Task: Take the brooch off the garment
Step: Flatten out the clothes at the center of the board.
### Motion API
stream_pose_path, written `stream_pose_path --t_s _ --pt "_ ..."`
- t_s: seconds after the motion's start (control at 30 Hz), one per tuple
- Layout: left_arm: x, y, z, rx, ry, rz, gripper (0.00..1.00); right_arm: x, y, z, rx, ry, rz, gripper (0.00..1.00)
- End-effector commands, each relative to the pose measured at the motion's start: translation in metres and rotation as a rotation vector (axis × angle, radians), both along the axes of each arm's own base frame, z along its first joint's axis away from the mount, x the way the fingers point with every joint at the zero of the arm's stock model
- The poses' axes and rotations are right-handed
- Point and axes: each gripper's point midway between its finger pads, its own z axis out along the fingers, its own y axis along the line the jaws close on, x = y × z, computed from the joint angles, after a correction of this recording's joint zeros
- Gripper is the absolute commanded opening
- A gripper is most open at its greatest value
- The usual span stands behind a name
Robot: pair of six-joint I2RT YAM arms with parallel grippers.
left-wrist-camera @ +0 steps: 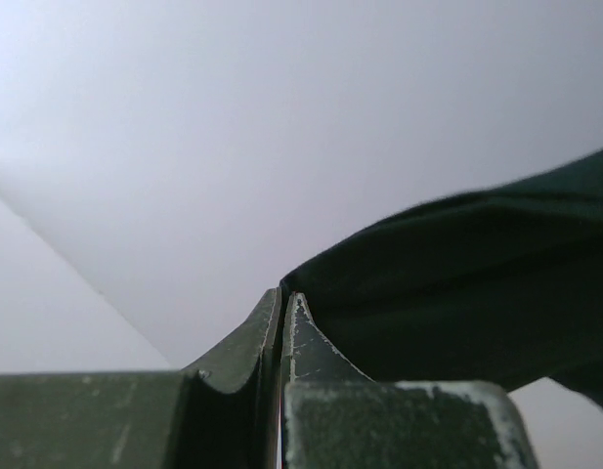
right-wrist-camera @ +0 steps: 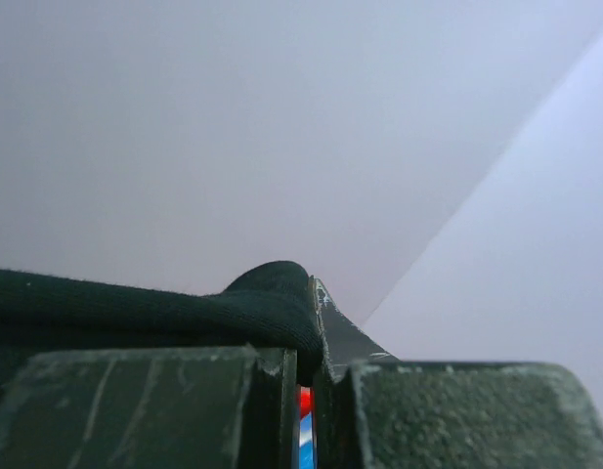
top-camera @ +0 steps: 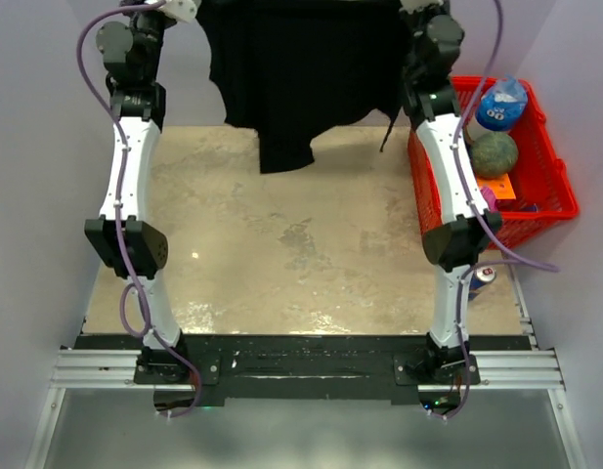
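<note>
Grey-green fingers of the left gripper (left-wrist-camera: 284,299) and right gripper (right-wrist-camera: 308,311), both clamped on the large black fabric shirt (top-camera: 281,68) hanging at twelve o'clock, grip only thin edges that could slip under its weight; the brooch is nowhere in sight.

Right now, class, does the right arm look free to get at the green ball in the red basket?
Probably not: the right gripper is shut on the black shirt, held up with the left gripper. The green ball lies uncovered.
</note>
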Motion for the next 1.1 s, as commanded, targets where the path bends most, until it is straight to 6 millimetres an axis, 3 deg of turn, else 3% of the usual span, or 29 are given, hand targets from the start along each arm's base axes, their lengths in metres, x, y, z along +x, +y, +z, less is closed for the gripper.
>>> stream_pose_path --t_s 0.0,0.03,0.07,0.1,0.13,0.17,0.23,0.27,0.3,0.37,0.4,0.5,0.57,0.6,0.63,0.67,0.7,0.73,0.77,0.8,0.83,0.87,0.9,0.93,1.0,1.07 --pt "-0.145 0.017 0.144 -0.010 -0.446 0.065 0.00 -0.091 -0.030 0.121 0.081 -0.335 -0.012 0.00" --pt "-0.158 0.017 0.151 -0.003 -0.448 0.073 0.00 -0.105 -0.033 0.130 0.086 -0.343 -0.009 0.00" --pt "-0.158 0.017 0.146 -0.001 -0.426 0.078 0.00 -0.107 -0.033 0.127 0.086 -0.324 -0.004 0.00" --pt "-0.160 0.018 0.144 -0.008 -0.412 0.080 0.00 -0.098 -0.029 0.111 0.081 -0.275 0.007 0.00" --pt "-0.179 0.019 0.152 -0.013 -0.428 0.080 0.00 -0.113 -0.032 0.119 0.083 -0.280 0.014 0.00" --pt "-0.172 0.020 0.141 -0.012 -0.393 0.087 0.00 -0.111 -0.030 0.110 0.072 -0.233 0.023 0.00" --pt "-0.182 0.022 0.143 -0.014 -0.381 0.101 0.00 -0.106 -0.025 0.088 0.060 -0.148 0.052 0.00" --pt "-0.186 0.025 0.145 -0.011 -0.381 0.118 0.00 -0.114 -0.024 0.085 0.054 -0.114 0.065 0.00" --pt "-0.189 0.037 0.147 -0.004 -0.382 0.155 0.00 -0.107 -0.019 0.065 0.036 -0.050 0.090 0.00" --pt "-0.193 0.044 0.150 0.035 -0.392 0.202 0.00 -0.116 -0.009 0.058 -0.009 0.001 0.159 0.00" --pt "-0.194 0.049 0.150 0.059 -0.391 0.227 0.00 -0.111 -0.003 0.040 -0.032 0.048 0.177 0.00" --pt "-0.184 0.063 0.145 0.155 -0.377 0.276 0.00 -0.113 0.006 0.029 -0.101 0.076 0.205 0.00" --pt "-0.166 0.070 0.136 0.226 -0.352 0.292 0.00 -0.108 0.006 0.028 -0.109 0.068 0.195 0.00" --pt "-0.160 0.086 0.132 0.247 -0.340 0.321 0.00 -0.099 0.005 0.023 -0.103 0.074 0.177 0.00" --pt "-0.135 0.098 0.115 0.252 -0.300 0.319 0.00 -0.092 0.006 0.022 -0.099 0.073 0.171 0.00" --pt "-0.135 0.101 0.122 0.280 -0.318 0.316 0.00 -0.084 0.006 0.018 -0.094 0.074 0.157 0.00" --pt "-0.127 0.116 0.118 0.300 -0.304 0.340 0.00 -0.069 0.005 0.012 -0.078 0.082 0.121 0.00" --pt "-0.096 0.129 0.095 0.312 -0.261 0.343 0.00 -0.058 0.007 0.008 -0.072 0.083 0.111 0.00" --pt "-0.098 0.129 0.105 0.353 -0.301 0.350 0.00 -0.051 0.010 0.009 -0.065 0.073 0.102 0.00" --pt "-0.092 0.135 0.101 0.376 -0.306 0.359 0.00 -0.053 0.005 0.031 -0.042 0.016 0.076 0.00" --pt "-0.079 0.138 0.092 0.394 -0.316 0.354 0.00 -0.027 0.012 0.011 -0.041 0.026 0.062 0.00" --pt "-0.074 0.132 0.089 0.426 -0.327 0.330 0.00 -0.022 0.015 0.013 -0.039 0.008 0.057 0.00" --pt "-0.072 0.128 0.087 0.447 -0.332 0.314 0.00 -0.023 0.017 0.029 -0.045 -0.042 0.042 0.00" --pt "-0.070 0.120 0.086 0.462 -0.345 0.292 0.00 -0.010 0.019 0.019 -0.045 -0.053 0.015 0.00" --pt "-0.070 0.105 0.087 0.467 -0.376 0.267 0.00 -0.016 0.018 0.036 -0.043 -0.121 -0.013 0.00" --pt "-0.084 0.097 0.103 0.443 -0.428 0.255 0.00 -0.026 0.015 0.052 -0.013 -0.180 -0.019 0.00"
